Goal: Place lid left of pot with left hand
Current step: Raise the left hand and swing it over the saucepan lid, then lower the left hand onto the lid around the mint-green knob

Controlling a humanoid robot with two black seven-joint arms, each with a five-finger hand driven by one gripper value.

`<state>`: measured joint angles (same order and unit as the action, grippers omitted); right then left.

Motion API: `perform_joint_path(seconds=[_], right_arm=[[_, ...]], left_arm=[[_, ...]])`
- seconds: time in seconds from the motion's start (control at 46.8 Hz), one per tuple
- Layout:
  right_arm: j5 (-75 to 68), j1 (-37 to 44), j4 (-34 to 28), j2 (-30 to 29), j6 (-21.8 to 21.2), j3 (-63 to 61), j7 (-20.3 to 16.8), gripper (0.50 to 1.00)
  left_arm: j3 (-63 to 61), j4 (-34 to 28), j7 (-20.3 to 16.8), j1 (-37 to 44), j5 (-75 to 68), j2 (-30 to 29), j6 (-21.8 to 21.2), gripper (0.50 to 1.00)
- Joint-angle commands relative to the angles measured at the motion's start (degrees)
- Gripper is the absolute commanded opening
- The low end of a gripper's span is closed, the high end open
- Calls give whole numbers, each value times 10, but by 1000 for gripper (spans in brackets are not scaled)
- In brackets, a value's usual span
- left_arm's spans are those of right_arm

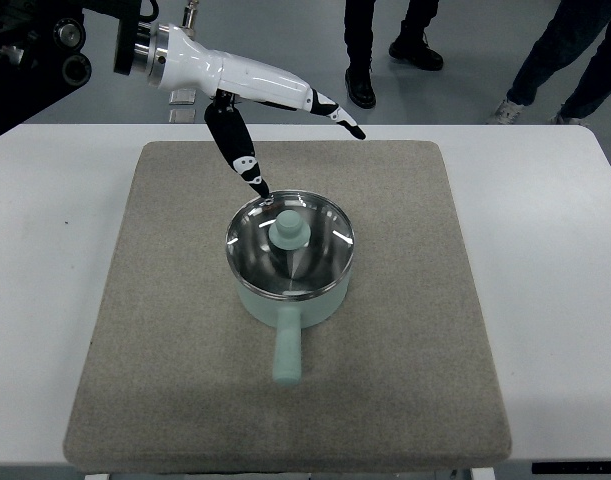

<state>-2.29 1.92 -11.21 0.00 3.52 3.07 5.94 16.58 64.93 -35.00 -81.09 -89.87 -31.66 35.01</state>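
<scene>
Just below left hand (275, 110): lid (289, 244) on pot (285, 300)

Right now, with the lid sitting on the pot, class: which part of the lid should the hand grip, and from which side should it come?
Grip the knob at the centre of the lid, coming from above. It stands up as the only raised part, while the lid's rim lies flush in the pot. The left hand is open above the pot's far-left side, so it would probably need to move over the knob first.
</scene>
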Motion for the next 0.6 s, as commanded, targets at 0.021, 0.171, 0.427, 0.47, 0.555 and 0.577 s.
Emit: perform_joint_path(seconds=[0.021, 0.171, 0.427, 0.47, 0.555, 0.577], right_arm=[[0, 0, 0, 0, 0, 1, 0, 921], [0, 0, 0, 0, 0, 0, 0, 924], [0, 0, 0, 0, 0, 0, 0, 924], [0, 0, 0, 0, 0, 0, 0, 924], [0, 0, 0, 0, 0, 0, 0, 924], [0, 0, 0, 0, 0, 0, 0, 921]], left_arm=[[0, 8, 0, 3, -36, 4, 0, 988], [-1, 12, 0, 11, -37, 5, 0, 990], [-57, 32, 0, -9, -77, -1, 0, 981], [-58, 32, 0, -7, -82, 0, 0, 981], [-59, 32, 0, -1, -83, 0, 0, 981], [-59, 32, 0, 0, -83, 0, 0, 981]])
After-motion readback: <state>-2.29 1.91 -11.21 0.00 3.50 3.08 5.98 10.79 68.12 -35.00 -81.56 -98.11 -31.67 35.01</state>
